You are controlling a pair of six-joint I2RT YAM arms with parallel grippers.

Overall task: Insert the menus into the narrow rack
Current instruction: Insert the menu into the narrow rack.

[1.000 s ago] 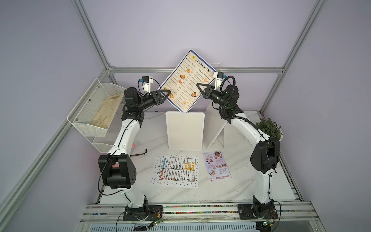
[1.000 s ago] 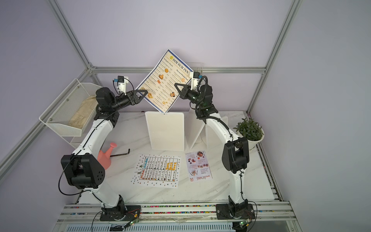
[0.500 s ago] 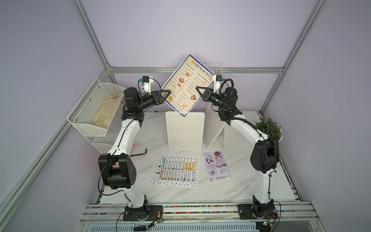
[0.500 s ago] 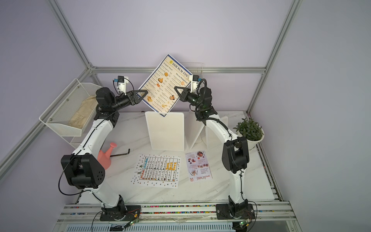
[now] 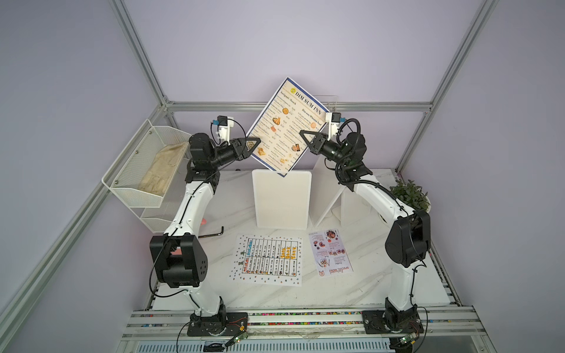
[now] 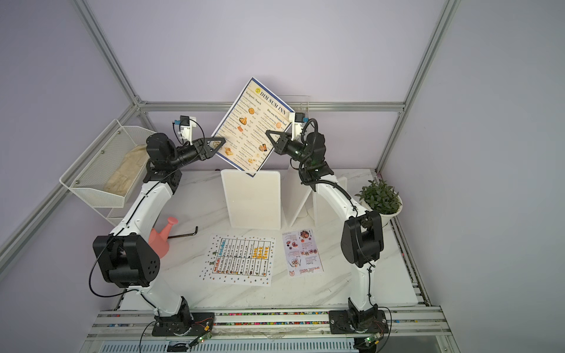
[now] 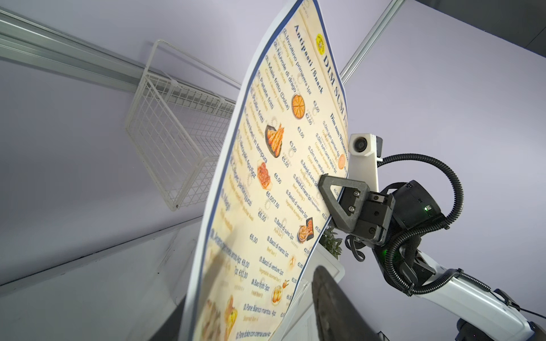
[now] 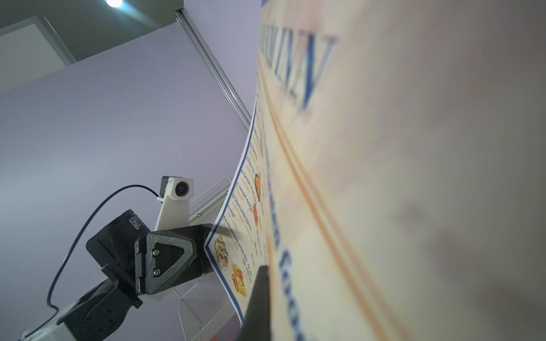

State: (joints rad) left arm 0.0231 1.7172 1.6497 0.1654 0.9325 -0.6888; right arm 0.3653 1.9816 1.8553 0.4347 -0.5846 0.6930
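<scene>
Pinching the DIM SUM INN menu aloft, right end effector clamped, left end effector half-spread around its edge.

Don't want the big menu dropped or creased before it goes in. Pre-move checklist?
1. Right gripper shut on the DIM SUM INN menu edge: ok.
2. Left gripper at the opposite edge, jaws astride the sheet; firm pinch: cannot tell.
3. Menu flat: not ok, it bows between the arms.
4. Menu's lower corner lined up with a rack slot: cannot tell.
5. Grid menu and SPECIAL MENU leaflet flat on the table, out of the path: ok.
</scene>
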